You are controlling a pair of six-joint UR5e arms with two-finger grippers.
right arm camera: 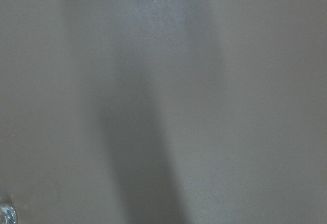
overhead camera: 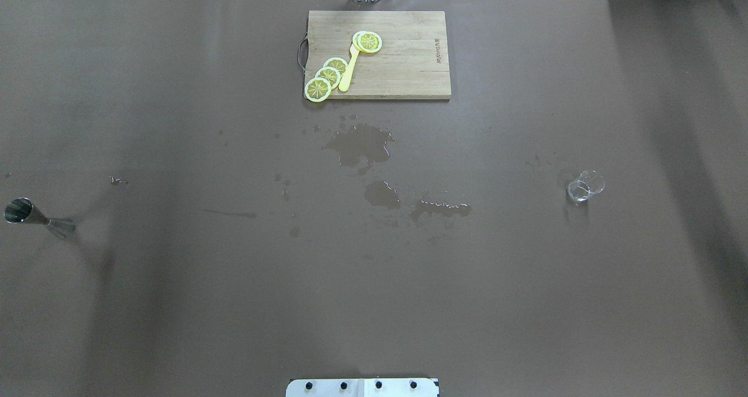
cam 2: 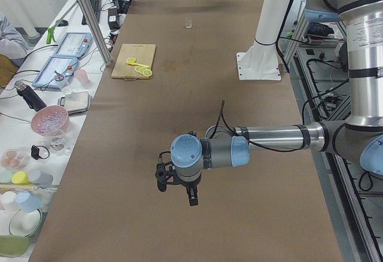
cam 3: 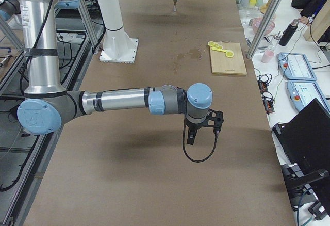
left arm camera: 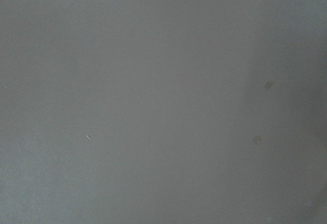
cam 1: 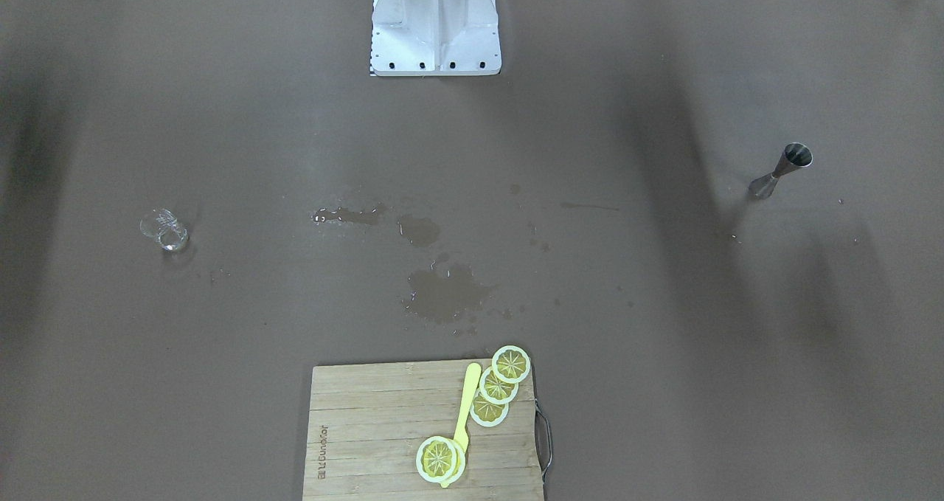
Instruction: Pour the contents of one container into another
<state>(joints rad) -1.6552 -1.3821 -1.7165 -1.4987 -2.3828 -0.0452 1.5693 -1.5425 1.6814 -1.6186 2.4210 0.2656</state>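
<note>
The clear glass tumbler (cam 1: 164, 229) stands alone on the brown table, toward the robot's right side (overhead camera: 584, 186); in the exterior left view it is a far speck (cam 2: 188, 23). The steel hourglass jigger (cam 1: 780, 170) stands upright near the table's left end (overhead camera: 35, 214), small and far in the exterior right view (cam 3: 175, 3). My left gripper (cam 2: 176, 191) hangs above the table's left end. My right gripper (cam 3: 203, 133) hovers over the right end. Both show only in the side views, so I cannot tell if they are open or shut. The wrist views show only bare table and, in the right one, part of the tumbler.
A bamboo cutting board (overhead camera: 409, 64) with lemon slices (overhead camera: 327, 76) and a yellow knife (overhead camera: 349, 72) lies at the far middle edge. Wet puddles (overhead camera: 362, 145) spread across the table's centre. The white robot pedestal (cam 1: 435, 25) stands at the near edge.
</note>
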